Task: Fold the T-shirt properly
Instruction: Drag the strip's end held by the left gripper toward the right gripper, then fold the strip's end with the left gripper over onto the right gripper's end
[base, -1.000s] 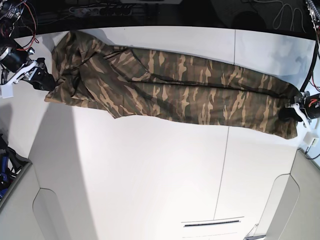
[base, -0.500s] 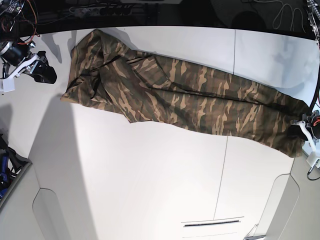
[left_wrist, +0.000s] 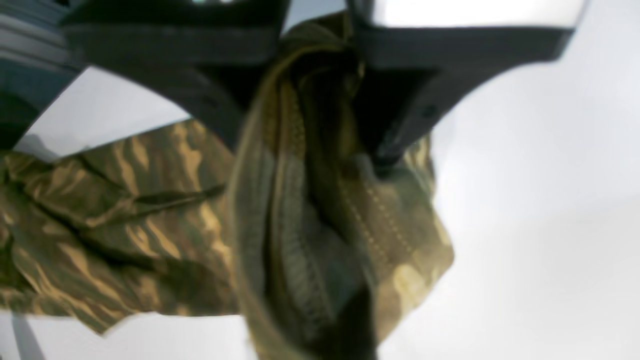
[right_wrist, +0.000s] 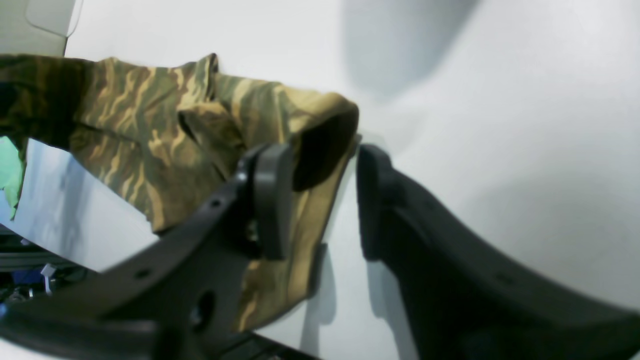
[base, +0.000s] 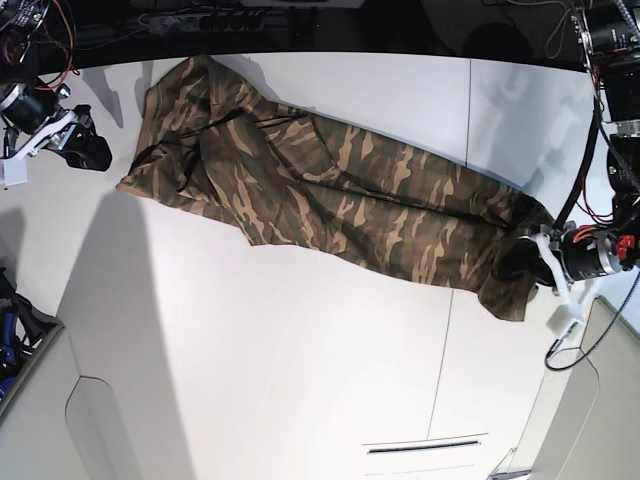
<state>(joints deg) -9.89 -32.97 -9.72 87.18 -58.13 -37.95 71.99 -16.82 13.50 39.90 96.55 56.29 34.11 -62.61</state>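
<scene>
Left end effector (left_wrist: 320, 125) pinches a bunched, stitched edge of the T-shirt (base: 330, 190), which lies stretched in a long band across the white tabletop (base: 270, 360). Right end effector (right_wrist: 320, 195) stands apart from the cloth's far end, its jaws parted and holding nothing.

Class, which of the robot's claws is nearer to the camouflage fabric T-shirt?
Left. The left claw is clamped on the camouflage fabric T-shirt; the right claw sits open just beside its other end.
</scene>
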